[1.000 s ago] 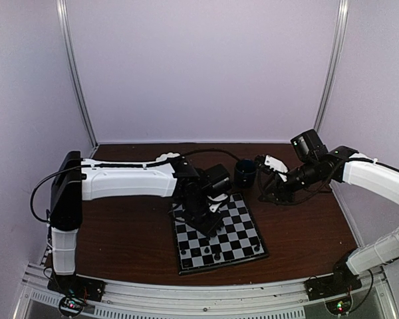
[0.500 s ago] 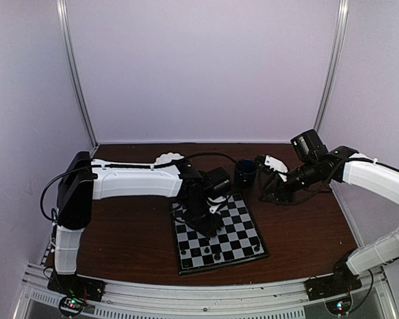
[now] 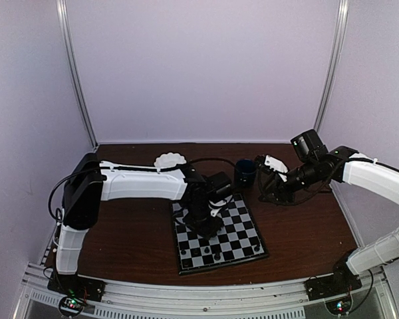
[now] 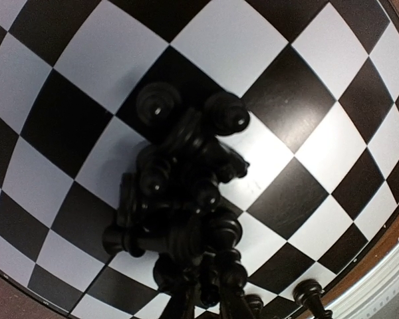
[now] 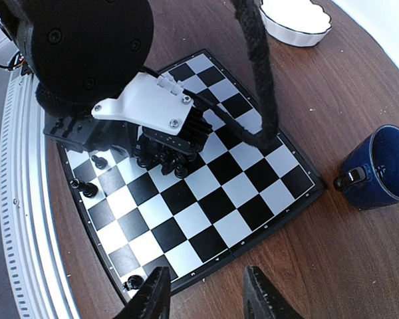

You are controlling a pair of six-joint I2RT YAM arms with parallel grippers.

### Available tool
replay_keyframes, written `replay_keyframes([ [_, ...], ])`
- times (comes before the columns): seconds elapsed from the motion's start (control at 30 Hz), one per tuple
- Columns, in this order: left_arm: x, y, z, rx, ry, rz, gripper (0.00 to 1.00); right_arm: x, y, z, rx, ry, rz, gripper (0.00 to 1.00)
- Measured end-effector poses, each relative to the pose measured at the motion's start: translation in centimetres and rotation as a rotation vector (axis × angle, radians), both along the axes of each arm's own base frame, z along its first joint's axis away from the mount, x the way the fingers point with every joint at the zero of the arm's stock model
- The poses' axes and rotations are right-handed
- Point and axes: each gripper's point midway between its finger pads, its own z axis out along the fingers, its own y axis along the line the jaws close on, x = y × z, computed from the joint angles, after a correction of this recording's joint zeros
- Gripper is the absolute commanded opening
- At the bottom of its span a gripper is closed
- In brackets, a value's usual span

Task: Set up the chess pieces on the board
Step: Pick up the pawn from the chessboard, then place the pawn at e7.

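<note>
The board [image 3: 243,234] lies in the middle of the table; it also shows in the right wrist view [image 5: 221,203] and fills the left wrist view [image 4: 253,46]. A heap of black chess pieces [image 4: 179,193] lies jumbled on its squares, under my left gripper in the right wrist view [image 5: 165,159]. My left gripper [image 4: 207,302] is low at the heap's near edge, fingers close together around a dark piece. Single pieces stand along the board's edge [image 5: 86,188] [image 3: 216,256]. My right gripper [image 5: 203,296] is open and empty, beside the board's right side.
A dark blue mug [image 3: 245,171] stands just beyond the board's far right corner, also in the right wrist view [image 5: 379,166]. A white scalloped bowl [image 3: 169,159] sits behind the left arm. The left arm's black cable [image 5: 256,73] hangs over the board.
The left arm's shoulder and forearm have swung to the right while its gripper stayed over the heap on the board. The right arm has not moved.
</note>
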Motion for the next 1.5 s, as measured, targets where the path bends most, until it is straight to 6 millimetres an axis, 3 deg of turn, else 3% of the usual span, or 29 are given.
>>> replay_keyframes([
  [0.33, 0.0, -0.1, 0.2, -0.001, 0.001, -0.001, 0.09, -0.1, 0.0, -0.2, -0.003, 0.004, 0.002, 0.39],
  [0.53, -0.7, 0.3, 2.0, -0.019, -0.008, -0.011, 0.10, -0.1, -0.1, -0.3, -0.004, 0.006, 0.002, 0.39],
  [0.83, -3.4, -1.5, 2.9, -0.063, 0.016, -0.095, 0.09, -0.1, -0.1, -0.3, -0.004, 0.006, 0.002, 0.39],
  [1.5, -4.0, -2.1, 0.6, -0.037, 0.064, -0.128, 0.10, -0.1, -0.1, -0.3, -0.005, 0.006, 0.002, 0.39],
])
